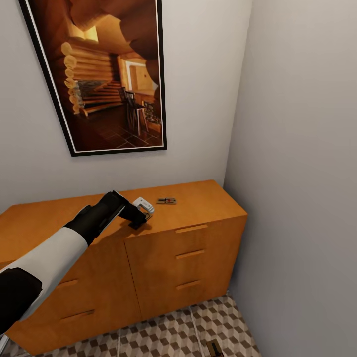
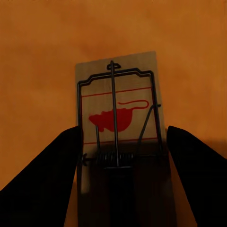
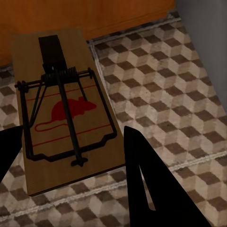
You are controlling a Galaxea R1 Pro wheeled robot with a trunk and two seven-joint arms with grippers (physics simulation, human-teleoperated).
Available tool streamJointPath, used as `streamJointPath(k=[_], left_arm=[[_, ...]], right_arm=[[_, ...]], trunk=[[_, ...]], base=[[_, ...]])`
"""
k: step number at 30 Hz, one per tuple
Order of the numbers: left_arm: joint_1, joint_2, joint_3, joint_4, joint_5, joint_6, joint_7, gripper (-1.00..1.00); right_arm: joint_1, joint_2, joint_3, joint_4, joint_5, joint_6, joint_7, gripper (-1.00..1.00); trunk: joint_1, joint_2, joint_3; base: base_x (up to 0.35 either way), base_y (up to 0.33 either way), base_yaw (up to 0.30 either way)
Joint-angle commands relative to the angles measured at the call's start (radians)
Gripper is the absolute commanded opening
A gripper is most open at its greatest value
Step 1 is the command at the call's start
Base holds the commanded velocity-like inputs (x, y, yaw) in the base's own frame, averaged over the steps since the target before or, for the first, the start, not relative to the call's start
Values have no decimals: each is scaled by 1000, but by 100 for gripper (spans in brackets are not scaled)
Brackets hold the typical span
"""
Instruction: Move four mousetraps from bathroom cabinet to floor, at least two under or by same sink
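Note:
My left gripper point(image 1: 140, 219) is down on the top of the orange cabinet point(image 1: 208, 208). In the left wrist view a mousetrap point(image 2: 118, 94) with a red mouse print lies between the dark fingers point(image 2: 61, 161), which press on its two long edges. A second mousetrap point(image 1: 166, 201) lies on the cabinet top just right of that gripper. My right gripper point(image 3: 73, 137) is shut on another mousetrap point(image 3: 61, 109), held above the cube-patterned bathroom floor point(image 3: 170, 80). That trap point(image 1: 214, 348) also shows low at the head view's edge. The sink is out of view.
A large framed picture point(image 1: 106, 74) hangs on the wall above the cabinet. A grey wall point(image 1: 297, 173) closes the corner right of the cabinet, leaving a narrow strip of tiled floor point(image 1: 163, 337) in front of the drawer fronts point(image 1: 191, 255).

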State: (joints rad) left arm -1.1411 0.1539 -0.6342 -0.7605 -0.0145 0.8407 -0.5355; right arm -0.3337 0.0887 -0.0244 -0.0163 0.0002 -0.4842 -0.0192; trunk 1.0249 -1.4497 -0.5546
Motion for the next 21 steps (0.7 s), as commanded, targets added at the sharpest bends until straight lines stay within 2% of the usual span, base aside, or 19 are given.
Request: streamJointPath(k=[1,17,21], left_arm=[[0,1,-3,45,-1,3,-5,-100],[0,2,8,-8,-2,8,-5,-100],[0,2,29,-26,-1,10,-5,-100]], right_arm=[[-1,0,-2,1,-5,-4,4,-100],[-1,0,-2,1,-5,-4,4,-100],[-1,1,-2,1,-5,-4,4,-100]], trunk=[[0,0,-1],[0,0,-1],[0,0,-1]], base=[[0,0,0],[0,0,0],[0,0,0]])
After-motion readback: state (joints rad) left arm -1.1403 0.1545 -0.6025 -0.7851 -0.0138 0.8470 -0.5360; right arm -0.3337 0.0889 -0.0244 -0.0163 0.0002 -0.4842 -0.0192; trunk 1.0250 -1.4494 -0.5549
